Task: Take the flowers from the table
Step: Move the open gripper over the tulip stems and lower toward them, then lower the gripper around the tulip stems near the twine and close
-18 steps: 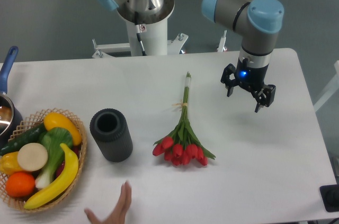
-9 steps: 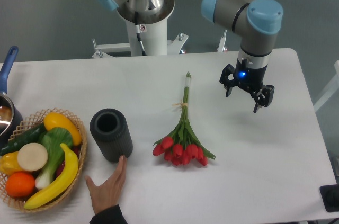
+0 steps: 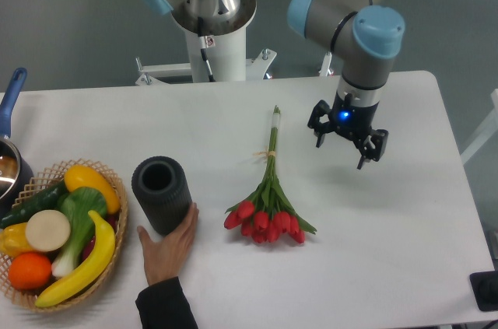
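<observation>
The flowers [image 3: 267, 206] lie flat on the white table [image 3: 405, 220] near its middle: red closed tulip heads toward the front, green leaves, and long green stems tied together running back toward the robot base. My gripper [image 3: 341, 150] hangs above the table to the right of the stems, fingers pointing down and spread apart, open with nothing between them. It does not touch the bunch.
A dark cylindrical vase [image 3: 161, 194] stands left of the flowers, with a person's hand [image 3: 170, 243] resting against its base. A wicker basket [image 3: 117, 212] of fruit and vegetables sits at the front left. A pot with a blue handle [image 3: 11, 103] is at the left edge.
My gripper has shifted left, toward the flower stems. The person's hand has come further in from the front edge and now touches the vase.
</observation>
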